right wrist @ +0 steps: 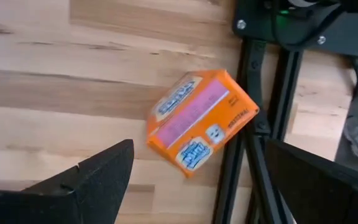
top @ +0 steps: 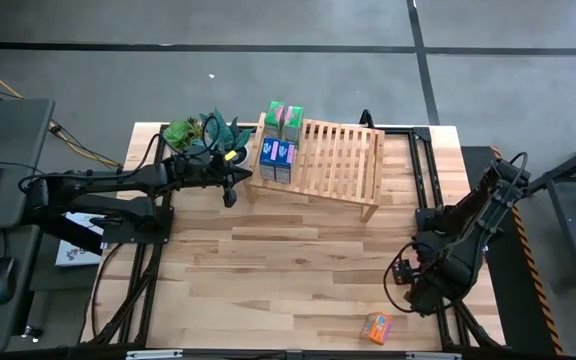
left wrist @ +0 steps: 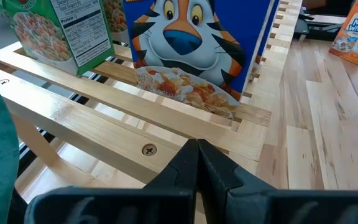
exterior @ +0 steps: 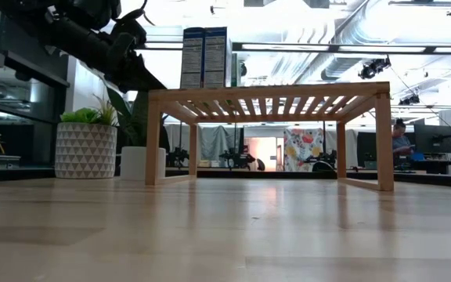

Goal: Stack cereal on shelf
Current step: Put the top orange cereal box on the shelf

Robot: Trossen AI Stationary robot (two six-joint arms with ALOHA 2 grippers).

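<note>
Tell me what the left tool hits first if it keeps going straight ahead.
Probably the shelf: the shut left tool points at its near edge slat, with the blue box just behind. Depth is hard to judge.

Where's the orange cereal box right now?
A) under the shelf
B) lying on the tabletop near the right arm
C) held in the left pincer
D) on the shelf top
B: the small orange cardboard cereal box lies flat on the wood-plank tabletop, just ahead of the open right pincer, far from the slatted light-wood shelf.
</note>
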